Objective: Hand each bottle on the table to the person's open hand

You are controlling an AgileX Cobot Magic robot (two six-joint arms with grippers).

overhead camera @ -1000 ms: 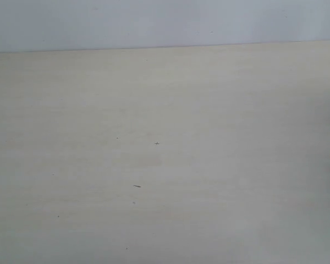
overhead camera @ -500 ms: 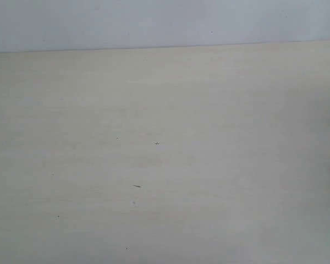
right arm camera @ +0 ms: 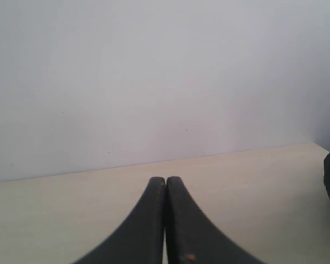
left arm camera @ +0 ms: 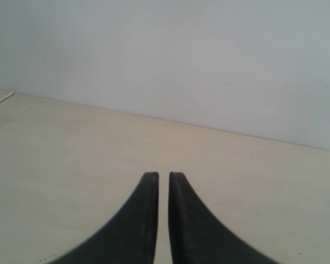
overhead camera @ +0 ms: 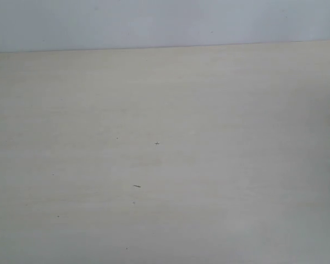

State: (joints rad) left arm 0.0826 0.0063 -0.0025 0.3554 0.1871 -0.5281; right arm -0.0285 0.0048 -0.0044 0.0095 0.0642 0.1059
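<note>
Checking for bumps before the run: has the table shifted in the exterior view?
No. The table meets the wall along the same line as before, and its dark specks sit in the same places.

Plain pale grey-white wall [overhead camera: 165, 22] behind the table [overhead camera: 209, 110] — no seams, just a few tiny specks. Meets the beige tabletop in one straight line. Light soft, even — slightly dimmer toward the right edge.
</note>
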